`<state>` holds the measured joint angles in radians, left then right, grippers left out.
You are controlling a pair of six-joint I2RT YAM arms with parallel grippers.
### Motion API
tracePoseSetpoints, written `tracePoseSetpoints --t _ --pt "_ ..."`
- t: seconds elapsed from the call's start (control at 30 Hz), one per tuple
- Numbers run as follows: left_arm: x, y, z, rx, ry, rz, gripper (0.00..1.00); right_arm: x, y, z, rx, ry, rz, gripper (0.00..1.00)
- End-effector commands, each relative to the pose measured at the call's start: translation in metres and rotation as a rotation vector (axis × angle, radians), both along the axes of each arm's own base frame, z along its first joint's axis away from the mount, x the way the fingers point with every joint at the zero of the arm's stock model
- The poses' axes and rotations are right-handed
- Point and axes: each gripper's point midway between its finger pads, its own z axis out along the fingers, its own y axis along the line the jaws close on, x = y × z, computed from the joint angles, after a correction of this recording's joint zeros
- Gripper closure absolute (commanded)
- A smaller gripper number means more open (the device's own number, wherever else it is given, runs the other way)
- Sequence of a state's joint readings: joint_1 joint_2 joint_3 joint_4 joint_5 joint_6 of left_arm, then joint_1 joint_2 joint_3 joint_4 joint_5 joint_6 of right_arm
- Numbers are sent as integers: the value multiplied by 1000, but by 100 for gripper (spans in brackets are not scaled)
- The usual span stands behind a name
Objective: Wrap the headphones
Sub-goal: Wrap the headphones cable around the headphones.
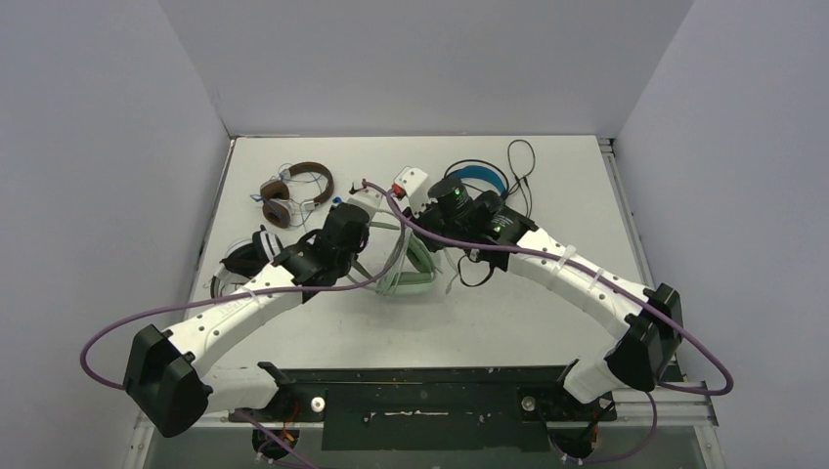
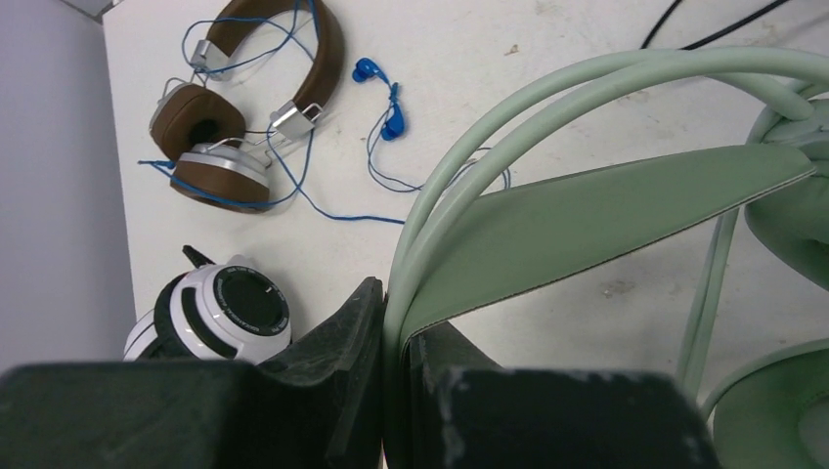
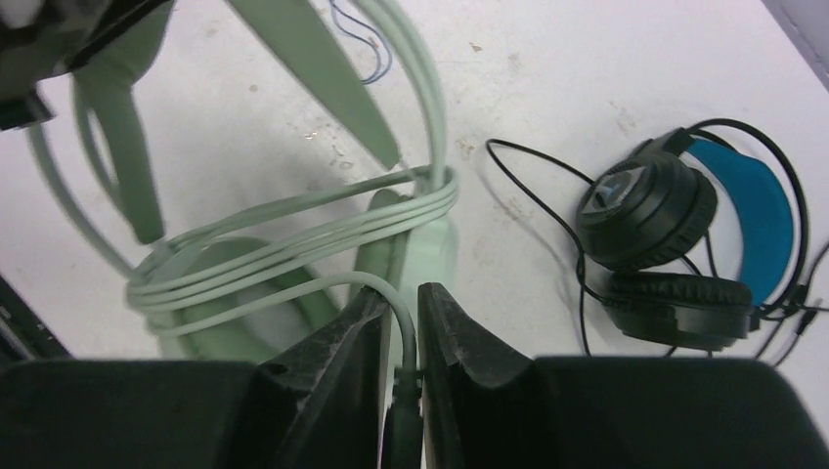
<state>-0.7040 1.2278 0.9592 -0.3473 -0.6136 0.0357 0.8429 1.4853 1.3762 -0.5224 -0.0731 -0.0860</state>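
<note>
The mint green headphones (image 1: 406, 269) stand lifted at the table's middle, and my left gripper (image 2: 396, 322) is shut on their headband (image 2: 587, 210). Their pale green cord (image 3: 293, 234) is looped several times around the frame. My right gripper (image 3: 401, 303) is open by a narrow gap; the cord's plug end still lies between its fingers, against the right one. Brown headphones (image 1: 293, 191) lie at the back left, the white ones with black stripes (image 1: 244, 259) at the left beside my left arm, and the black ones with a blue headband (image 3: 684, 234) at the back right.
Blue earbuds (image 2: 386, 98) with a thin blue cord lie beside the brown headphones (image 2: 244, 107), the cord tangled over them. The black set's loose cord (image 3: 547, 195) trails over the table (image 1: 323, 322) near my right gripper. Grey walls close in both sides.
</note>
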Motion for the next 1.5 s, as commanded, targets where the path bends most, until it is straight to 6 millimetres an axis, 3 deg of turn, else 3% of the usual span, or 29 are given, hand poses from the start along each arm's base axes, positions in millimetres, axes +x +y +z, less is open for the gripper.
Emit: tracePoseSetpoints --t 0.0,0.13,0.27,0.4,0.57,0.73,0.83,0.87,1.0,1.03,1.23,1.33,1.47 --pt "-5 -23 24 -93 -15 -96 100 47 -21 22 -27 -144 -170 81" --pt "-15 -29 33 -146 5 -144 100 59 -34 7 -72 -132 -216 80" --pt "-27 -38 40 -200 42 -202 100 69 -47 0 -56 -110 -274 61" --pt "-35 -43 43 -233 82 -231 100 74 -55 1 39 -68 -274 57" --pt "-36 -39 44 -234 124 -211 100 73 -65 -1 114 -14 -247 45" --pt "-34 -32 51 -253 108 -197 100 75 -85 -3 175 35 -255 43" --pt "-33 -29 49 -251 114 -197 100 74 -93 -3 227 86 -263 45" --pt "-33 -30 48 -250 120 -204 100 74 -93 -2 236 97 -251 49" --pt "-37 -40 38 -253 156 -265 100 79 -94 2 222 111 -246 89" --pt "-36 -40 36 -253 158 -266 100 80 -92 5 222 113 -240 92" --pt "-33 -43 30 -258 164 -258 100 79 -79 29 272 108 -177 97" --pt "-38 -54 27 -292 193 -315 100 84 -80 29 275 90 -190 97" --pt "-43 -65 34 -381 230 -350 100 89 -79 19 273 101 -203 89"
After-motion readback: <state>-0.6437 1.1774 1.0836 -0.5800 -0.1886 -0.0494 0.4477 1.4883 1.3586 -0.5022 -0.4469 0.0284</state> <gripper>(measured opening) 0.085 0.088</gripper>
